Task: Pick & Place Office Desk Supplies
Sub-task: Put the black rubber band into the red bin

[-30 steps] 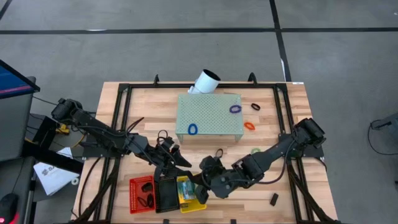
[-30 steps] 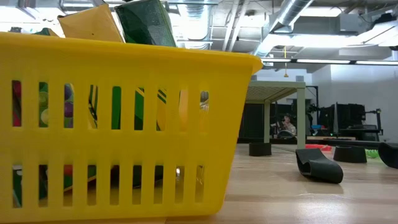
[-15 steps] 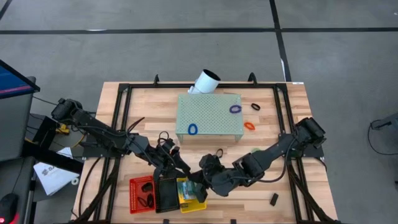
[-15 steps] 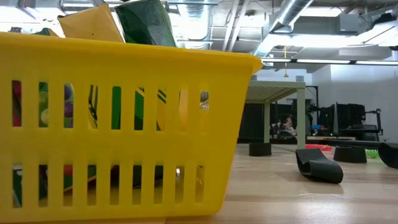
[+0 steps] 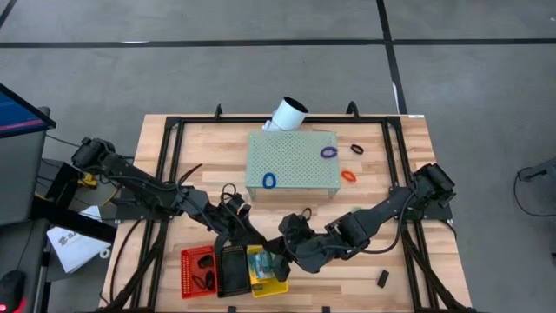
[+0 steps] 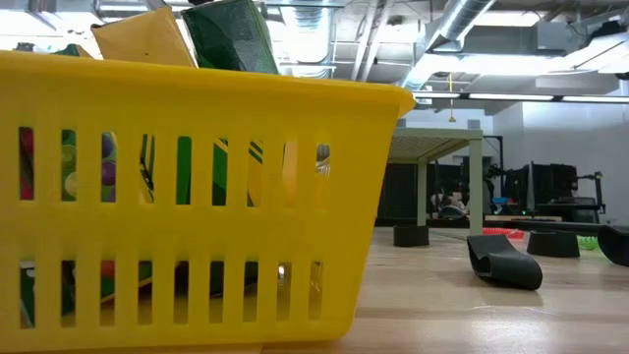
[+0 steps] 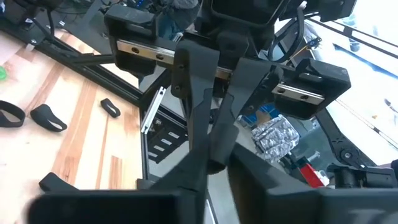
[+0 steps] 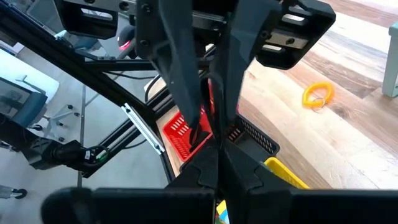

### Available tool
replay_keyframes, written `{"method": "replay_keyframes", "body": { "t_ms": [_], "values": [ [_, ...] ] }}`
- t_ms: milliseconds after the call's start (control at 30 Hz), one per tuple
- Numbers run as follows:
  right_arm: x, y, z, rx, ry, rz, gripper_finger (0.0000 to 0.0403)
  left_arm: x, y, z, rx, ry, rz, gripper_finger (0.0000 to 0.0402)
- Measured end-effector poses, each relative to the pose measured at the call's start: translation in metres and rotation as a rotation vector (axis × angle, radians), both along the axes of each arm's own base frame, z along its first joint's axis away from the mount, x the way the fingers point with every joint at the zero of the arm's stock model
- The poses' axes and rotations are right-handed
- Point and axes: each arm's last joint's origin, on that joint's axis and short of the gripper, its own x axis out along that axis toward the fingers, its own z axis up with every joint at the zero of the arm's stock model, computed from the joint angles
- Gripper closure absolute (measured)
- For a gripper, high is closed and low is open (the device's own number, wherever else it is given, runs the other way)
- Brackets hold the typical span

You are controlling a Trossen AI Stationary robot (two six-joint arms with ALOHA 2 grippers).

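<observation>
My left pincer (image 5: pixel 246 236), prongs nearly together, hangs over the black slotted basket (image 5: pixel 233 271) at the surface's front edge; whether it grips anything, I cannot tell. Right pincer (image 5: pixel 280 252) is closed on a thin black band. Next: pass the black band to the left pincer.

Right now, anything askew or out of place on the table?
Yes. The white tube lies tipped at the far edge of the pale green perforated block, with a blue loop and a purple loop resting on that block. In the yellow basket, crayon boxes stick up tilted above the rim.
</observation>
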Motion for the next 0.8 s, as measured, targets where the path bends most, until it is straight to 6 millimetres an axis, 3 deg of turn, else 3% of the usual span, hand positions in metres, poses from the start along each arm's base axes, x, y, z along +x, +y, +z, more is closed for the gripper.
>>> {"method": "replay_keyframes", "body": {
  "t_ms": [100, 200, 533, 800],
  "values": [
    [0.000, 0.000, 0.000, 0.002, 0.000, 0.000, 0.0403, 0.000, 0.000, 0.000, 0.008, -0.002, 0.000, 0.0392],
    [0.000, 0.000, 0.000, 0.006, -0.001, -0.004, 0.0392, 0.000, 0.000, 0.000, 0.011, -0.003, 0.001, 0.0393],
    [-0.002, 0.004, 0.002, 0.006, -0.033, -0.048, 0.0268, -0.001, -0.003, -0.001, 0.015, 0.007, -0.026, 0.0399],
    [-0.008, 0.007, 0.007, 0.004, -0.061, -0.093, 0.0196, -0.020, -0.015, -0.016, 0.074, 0.234, -0.130, 0.0399]
  ]
}}
